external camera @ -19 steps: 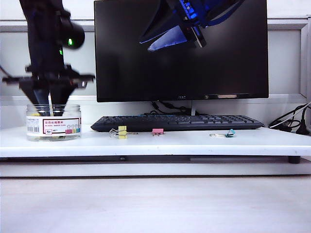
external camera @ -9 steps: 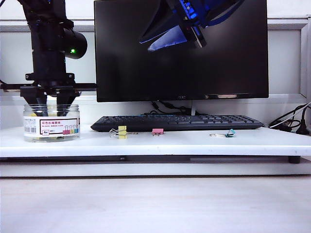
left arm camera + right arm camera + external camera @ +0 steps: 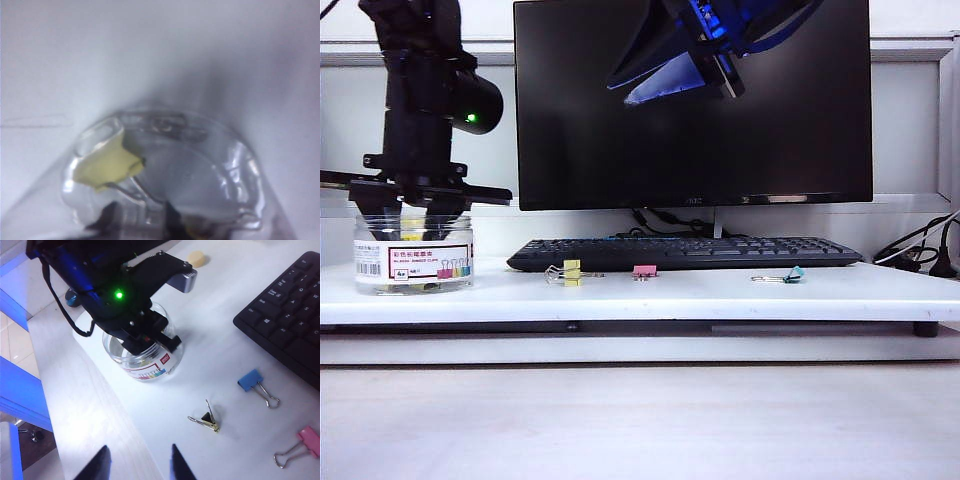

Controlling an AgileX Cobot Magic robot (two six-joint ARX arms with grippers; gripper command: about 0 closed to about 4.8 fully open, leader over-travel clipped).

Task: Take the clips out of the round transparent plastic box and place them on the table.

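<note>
Nearest is the front edge of the white worktop [image 3: 720,300], and on it, in a loose row, lie a yellow clip [image 3: 570,272] left of the middle, a pink clip [image 3: 644,271] just right of it, and a teal clip [image 3: 787,275] farther right, all well apart from each other. At the far left of that row stands the round clear box [image 3: 413,253], upright, its white label with a barcode facing the room.

The left tool [image 3: 415,205] hangs straight down into the box's open mouth. From the left wrist camera a yellow clip [image 3: 107,165] with wire handles lies tilted against the clear wall inside the box [image 3: 220,165], just beside the dark fingertips [image 3: 112,217]. I cannot tell whether the tool has hold of it, but the fingers stand partly open.

Behind the row sits a black keyboard [image 3: 685,252], and behind that a dark monitor [image 3: 692,100].

The right tool [image 3: 138,465] hovers high over the worktop, right of the box, its two fingers spread apart with nothing between them.
</note>
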